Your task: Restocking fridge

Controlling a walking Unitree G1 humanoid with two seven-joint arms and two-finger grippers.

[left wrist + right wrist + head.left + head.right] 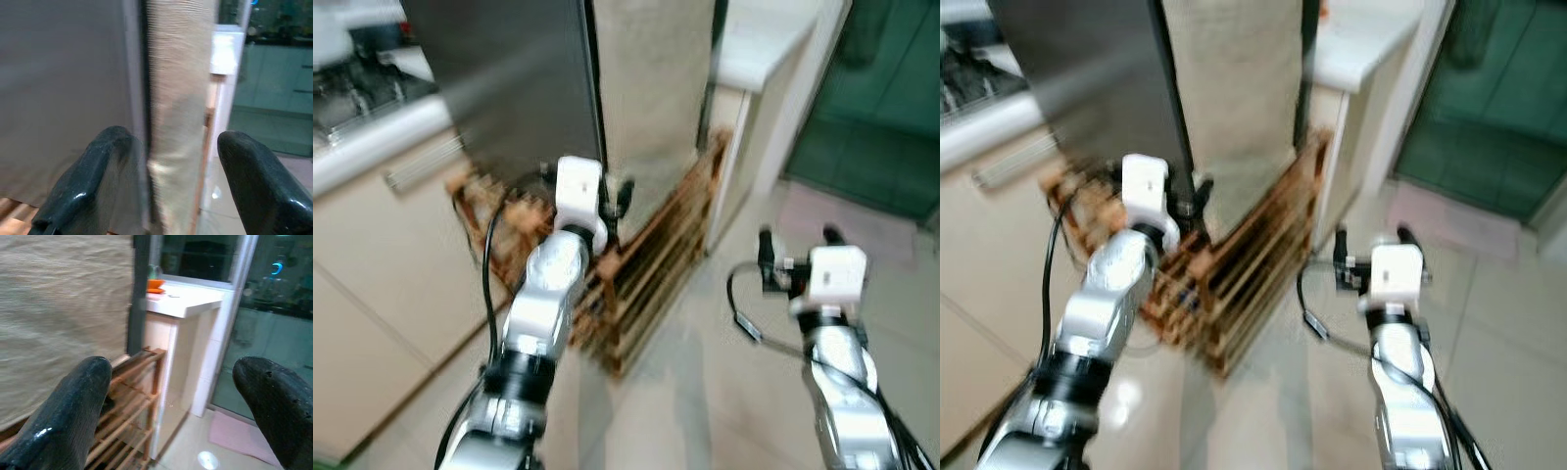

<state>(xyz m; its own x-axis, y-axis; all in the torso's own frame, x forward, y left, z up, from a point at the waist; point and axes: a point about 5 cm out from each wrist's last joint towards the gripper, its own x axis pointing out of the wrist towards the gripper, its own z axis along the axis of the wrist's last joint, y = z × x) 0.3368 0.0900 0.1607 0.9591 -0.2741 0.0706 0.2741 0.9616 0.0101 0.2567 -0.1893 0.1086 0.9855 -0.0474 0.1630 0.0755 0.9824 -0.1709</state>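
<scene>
One fridge (519, 88) stands at the counter's (372, 142) right end, with one wooden rack (656, 264) on the floor against its base. The left gripper (161, 181) is raised, fingers spread wide, at the fridge's front right edge. The right gripper (171, 406), also wide and holding nothing, points toward the rack and one white cabinet (186, 308).

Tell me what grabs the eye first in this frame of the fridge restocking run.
The tall grey fridge stands straight ahead with its door shut, and the left gripper is raised close to the door's edge, jaws open. A wooden slatted rack stands on the floor at the fridge's base. The right gripper hovers over the pale floor, jaws open.
</scene>
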